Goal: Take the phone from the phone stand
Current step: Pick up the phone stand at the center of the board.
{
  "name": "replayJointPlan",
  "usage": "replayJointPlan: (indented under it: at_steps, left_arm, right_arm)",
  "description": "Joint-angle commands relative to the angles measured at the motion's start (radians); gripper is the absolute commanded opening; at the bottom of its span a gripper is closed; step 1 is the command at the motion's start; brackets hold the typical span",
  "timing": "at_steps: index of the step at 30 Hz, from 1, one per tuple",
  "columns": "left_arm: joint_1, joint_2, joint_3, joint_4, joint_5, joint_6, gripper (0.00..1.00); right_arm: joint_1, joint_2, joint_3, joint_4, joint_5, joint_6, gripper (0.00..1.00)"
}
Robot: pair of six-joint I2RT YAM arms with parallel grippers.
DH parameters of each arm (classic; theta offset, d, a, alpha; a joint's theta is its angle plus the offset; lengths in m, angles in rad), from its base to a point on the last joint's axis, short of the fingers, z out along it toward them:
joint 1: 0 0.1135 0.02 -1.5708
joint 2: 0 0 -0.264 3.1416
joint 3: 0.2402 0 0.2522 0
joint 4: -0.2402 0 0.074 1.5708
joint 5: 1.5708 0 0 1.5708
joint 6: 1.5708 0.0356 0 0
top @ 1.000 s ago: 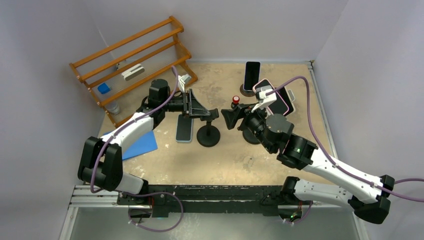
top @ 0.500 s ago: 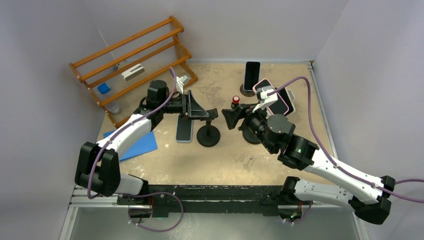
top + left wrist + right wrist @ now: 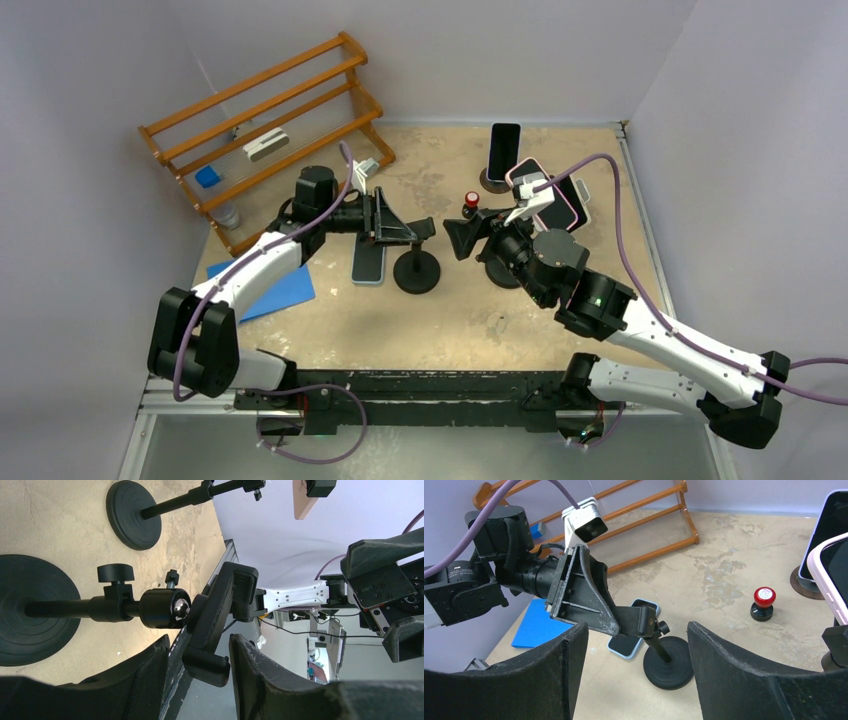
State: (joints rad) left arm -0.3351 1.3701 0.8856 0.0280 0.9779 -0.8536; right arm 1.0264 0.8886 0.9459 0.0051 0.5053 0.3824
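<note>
While the phone (image 3: 368, 263) is lying flat on the table (image 3: 480, 310), screen up in a pale blue case and just left of the round base of the stand (image 3: 417, 270), I am reading the job as nearly finished. The stand's clamp (image 3: 220, 610) is sitting empty.

I am expecting the phone to handle as a stiff, thin slab: fairly dense for its size, slick on the glass face, and not something to knock or drop. If I have to move it again, I am planning to pinch it across its two long edges, where the case is giving some grip. Lying flat as it is, getting a finger under it is looking awkward.

My left fingers (image 3: 150, 675) are standing partly apart, one on each side of the clamp's lower end. I am seeing a gap on both sides, so they are holding nothing. My right fingers (image 3: 734, 670) are hanging wide apart and empty, right of the stand and facing it.

Compared with a second ago, the left arm (image 3: 250, 280) is shifting slightly. Its elbow is sitting a little nearer to me, and the fingers are drifting a touch nearer and to the left around the clamp. The phone, the stand and the right arm are not moving at all.
</note>
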Motion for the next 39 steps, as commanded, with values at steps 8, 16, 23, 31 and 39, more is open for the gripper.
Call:
replayJointPlan:
  at_steps: [8, 16, 23, 31, 39]
  left_arm:
    - [0.001, -0.045, 0.001, 0.078, 0.035, -0.014, 0.22]
    - [0.002, -0.068, 0.03, 0.142, 0.042, -0.072, 0.0]
    - [0.002, -0.057, 0.103, 0.244, 0.007, -0.157, 0.0]
    - [0.002, 0.043, 0.241, 0.262, -0.033, -0.164, 0.0]
    - [0.048, 0.205, 0.398, 0.284, -0.065, -0.162, 0.0]
  right_arm:
    - [-0.002, -0.017, 0.006, 0.036, 0.007, 0.004, 0.74]
    - [0.0, -0.021, 0.005, 0.036, 0.007, 0.003, 0.74]
    - [-0.001, -0.031, 0.001, 0.026, 0.012, 0.003, 0.74]
    - [-0.003, -0.059, 0.004, 0.026, -0.005, -0.015, 0.74]
    - [0.0, -0.115, 0.007, 0.08, -0.125, -0.091, 0.74]
